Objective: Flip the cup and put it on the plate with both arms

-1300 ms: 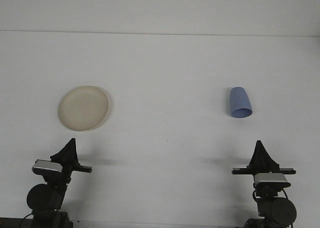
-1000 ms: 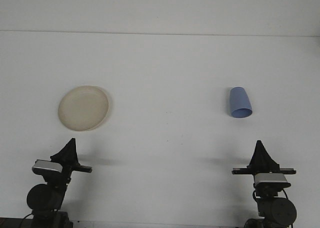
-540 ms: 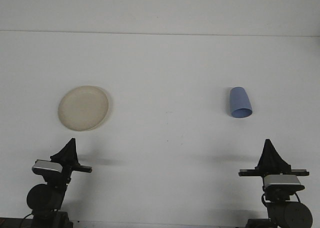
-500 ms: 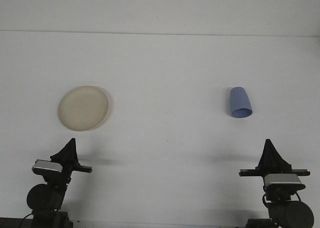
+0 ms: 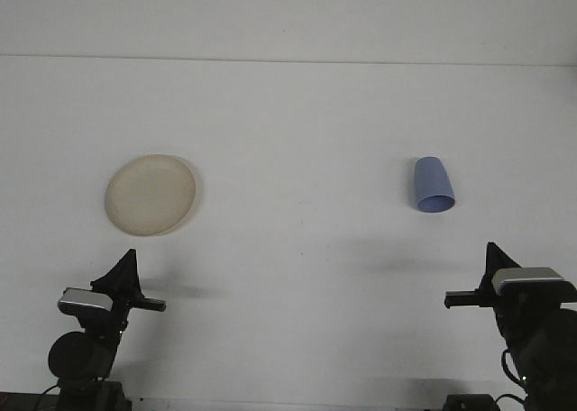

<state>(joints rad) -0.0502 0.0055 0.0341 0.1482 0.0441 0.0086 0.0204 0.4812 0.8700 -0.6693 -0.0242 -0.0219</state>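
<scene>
Well, blue cup (image 5: 433, 185) lies on its side on table (image 5: 297, 132), up and left of right gripper (image 5: 495, 260); nothing seen inside. Cream plate (image 5: 150, 194), bare, sits just beyond left gripper (image 5: 126, 265). Both grippers are closed and empty.

We see only a plain white table (image 5: 297, 123), with a faint straight seam (image 5: 288, 60) crossing its far edge.

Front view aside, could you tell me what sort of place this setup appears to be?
Probably a lab test bench: a bare white table holding only a beige plate and a blue cup lying on its side, with two robot arms at the near edge.
</scene>
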